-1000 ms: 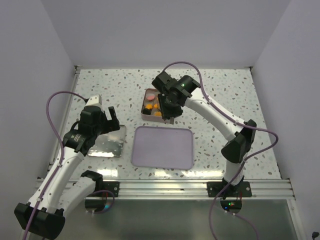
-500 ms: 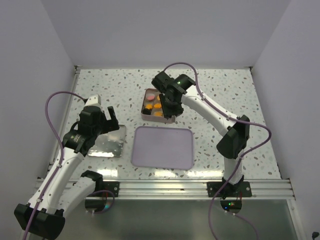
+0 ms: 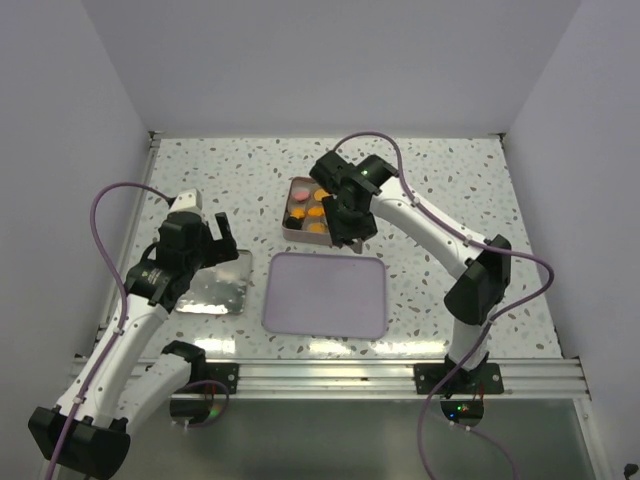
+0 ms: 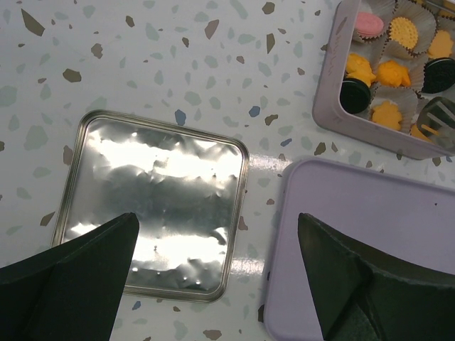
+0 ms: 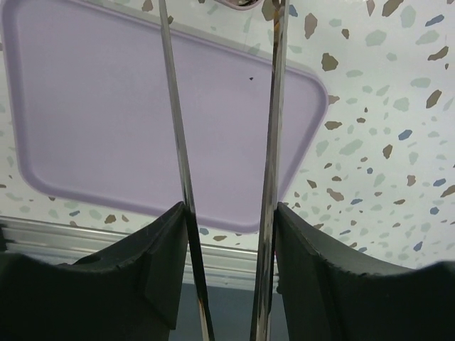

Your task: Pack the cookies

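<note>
The cookies [image 4: 394, 71] sit in the white paper cups of the tin [image 4: 327, 85], which stands on the speckled tabletop [image 3: 200, 170] a little beyond the middle. A pink one lies in the tin's far left corner and a black one by the left wall. Another black one is further right, and orange pieces fill the cups between them.

The right end effector [image 5: 229, 213] is closed on a pair of metal tongs [image 5: 178, 142], with one finger pressed against the outside of each blade. The two blades run forward with a gap between them. From the left wrist camera the slotted tip of the tongs shows over the near right corner of the tin, with some orange behind the slots. Whether it grips a cookie, I cannot tell.

The lavender tray [image 3: 325, 293] lies just near of the tin, and nothing rests on it.

The left end effector [image 4: 217, 220] hangs over the square metal lid [image 4: 153, 220] with its fingers spread wide, holding nothing. That lid lies flat on the tabletop just left of the tray, close to it but not touching.
</note>
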### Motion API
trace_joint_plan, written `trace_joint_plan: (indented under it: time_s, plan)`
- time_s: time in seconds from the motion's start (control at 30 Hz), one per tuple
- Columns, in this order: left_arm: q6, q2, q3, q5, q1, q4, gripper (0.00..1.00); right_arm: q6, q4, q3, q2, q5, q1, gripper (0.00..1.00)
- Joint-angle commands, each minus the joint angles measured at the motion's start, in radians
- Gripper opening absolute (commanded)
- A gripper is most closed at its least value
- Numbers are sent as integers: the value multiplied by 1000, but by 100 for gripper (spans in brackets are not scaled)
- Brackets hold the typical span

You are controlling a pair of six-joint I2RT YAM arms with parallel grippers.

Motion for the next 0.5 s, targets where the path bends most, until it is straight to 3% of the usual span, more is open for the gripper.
trace_joint_plan:
  time_s: [0.0, 0.27, 0.47]
  plan:
    - [-8, 1, 2, 3, -3, 24, 100, 19, -140, 9, -69, 19, -3, 53]
    - [2, 4, 0, 23, -3, 30, 100, 17, -212, 179, -59, 102, -41, 55]
    - [8, 7, -1, 42, -3, 35, 100, -22, -115, 50, -131, 85, -205, 54]
